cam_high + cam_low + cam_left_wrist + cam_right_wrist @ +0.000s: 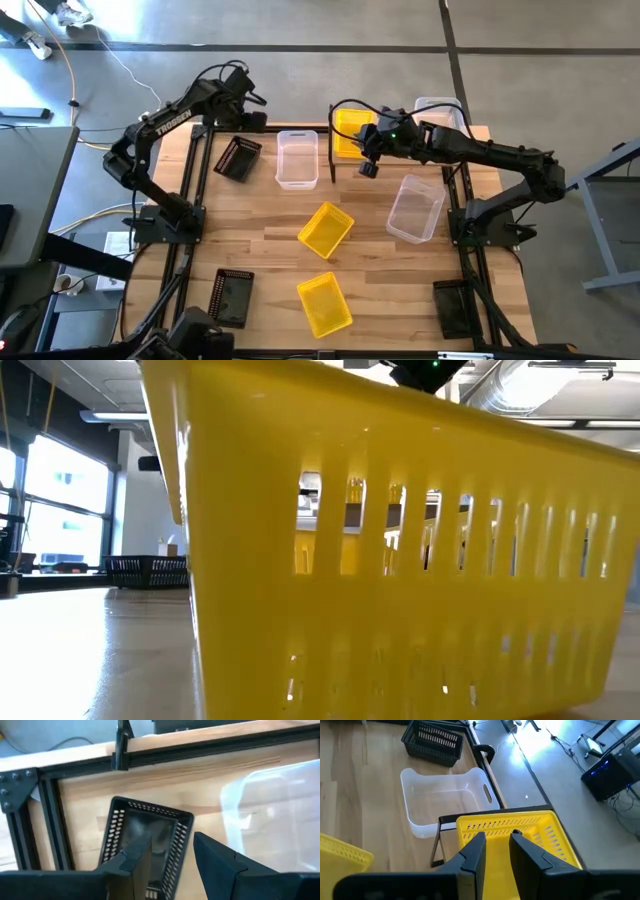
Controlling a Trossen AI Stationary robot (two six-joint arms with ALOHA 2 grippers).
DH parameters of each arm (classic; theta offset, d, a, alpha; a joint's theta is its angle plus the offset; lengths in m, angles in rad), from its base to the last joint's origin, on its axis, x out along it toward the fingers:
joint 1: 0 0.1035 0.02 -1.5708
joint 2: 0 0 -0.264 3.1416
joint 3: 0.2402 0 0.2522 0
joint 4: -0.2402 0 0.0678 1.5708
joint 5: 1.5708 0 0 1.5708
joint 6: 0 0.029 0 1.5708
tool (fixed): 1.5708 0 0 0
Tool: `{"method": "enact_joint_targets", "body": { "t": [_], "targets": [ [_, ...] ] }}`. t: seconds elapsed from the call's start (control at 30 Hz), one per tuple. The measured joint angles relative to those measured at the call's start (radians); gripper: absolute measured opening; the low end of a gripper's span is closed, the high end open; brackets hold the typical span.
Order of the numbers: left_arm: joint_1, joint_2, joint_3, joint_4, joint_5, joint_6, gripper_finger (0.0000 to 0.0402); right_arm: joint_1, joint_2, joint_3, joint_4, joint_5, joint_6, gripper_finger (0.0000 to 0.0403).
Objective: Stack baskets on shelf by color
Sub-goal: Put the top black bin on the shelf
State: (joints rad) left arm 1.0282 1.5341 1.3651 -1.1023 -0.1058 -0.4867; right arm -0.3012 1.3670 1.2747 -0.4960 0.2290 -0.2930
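We start at the right gripper (368, 160), which hangs over the near edge of a yellow basket (350, 133) sitting on the shelf (331, 146) at the far side of the table (270, 235). Its fingers (475, 851) stand a little apart above that basket's rim, clamped on nothing we can see. Just beside this gripper, toward the right arm's base, lies a clear basket (417, 207), tilted on the wood. Beyond the gripper, past the shelf's post, another clear basket (447, 800) rests on the table, and farther still a black basket (432, 740).

The left gripper (170, 855) hovers above that same black basket (145, 845), its fingers parted with the basket's mesh wall showing between them, not gripping. To its side sits the clear basket (272, 815).

Well away from both grippers, toward the table's front, we see two more yellow baskets (325, 228) and (323, 303), one of which fills the low view (400, 550), plus a second black basket (231, 296) and a third (452, 306) by the right edge. A further clear basket (441, 108) sits behind the right arm.
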Motion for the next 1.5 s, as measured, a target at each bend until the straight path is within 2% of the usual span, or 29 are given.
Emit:
{"method": "enact_joint_targets", "body": {
  "t": [0.2,0.53,0.87,1.13,1.5],
  "targets": [
    [-0.045,0.000,0.016,-0.069,0.069,-0.009,0.0124,-0.020,0.000,0.000,-0.012,0.005,-0.002,0.0074],
    [-0.133,0.000,-0.052,-0.079,0.055,-0.065,0.0122,-0.054,0.000,0.000,-0.046,0.004,-0.004,0.0074],
    [-0.169,0.000,-0.163,-0.070,0.053,-0.130,0.0122,-0.054,0.000,0.000,-0.046,0.004,-0.027,0.0074],
    [-0.181,0.000,-0.238,0.010,0.071,-0.165,0.0122,-0.054,0.000,0.000,-0.046,0.004,-0.027,0.0074],
    [-0.181,0.116,-0.241,0.037,0.044,-0.165,0.0122,-0.054,0.000,0.000,-0.046,0.004,-0.023,0.0074]
  ]
}}
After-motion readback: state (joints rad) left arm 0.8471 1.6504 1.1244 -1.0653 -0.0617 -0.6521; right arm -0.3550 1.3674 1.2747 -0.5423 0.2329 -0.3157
